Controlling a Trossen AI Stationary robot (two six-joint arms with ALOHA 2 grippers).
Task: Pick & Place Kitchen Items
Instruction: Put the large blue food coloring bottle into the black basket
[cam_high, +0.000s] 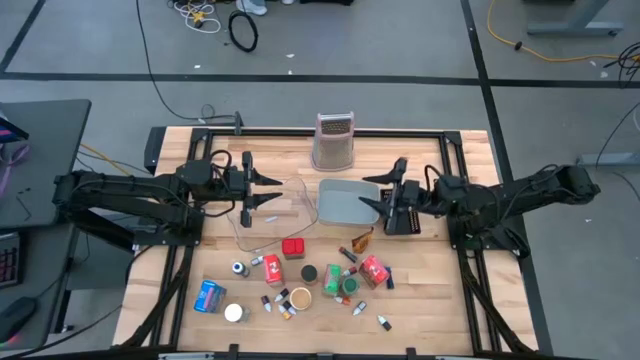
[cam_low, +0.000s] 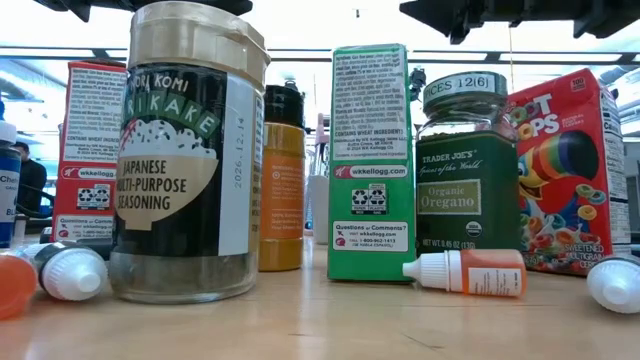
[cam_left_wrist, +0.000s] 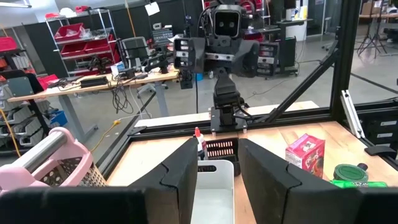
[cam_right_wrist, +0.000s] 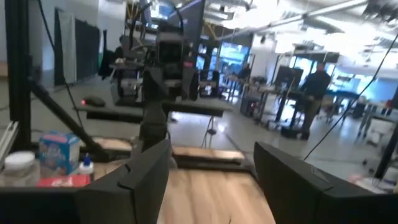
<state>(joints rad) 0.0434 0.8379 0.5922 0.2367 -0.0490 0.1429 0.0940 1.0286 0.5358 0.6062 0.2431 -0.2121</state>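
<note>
We hold both tools, left (cam_high: 268, 190) and right (cam_high: 377, 195), fingers apart, the left above the clear plastic sheet and the right above the edge of the grey plastic tray (cam_high: 343, 200), ready to fetch small mixed kitchen items (cam_high: 300, 275) nearer on the wooden counter (cam_high: 440, 310).

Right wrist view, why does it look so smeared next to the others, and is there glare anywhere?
The right wrist view is soft throughout, its own fingers and the room behind both blurred. The low view is sharp on the furikake jar, but bright ceiling light washes out the background. The high view is evenly lit, without glare.
</note>
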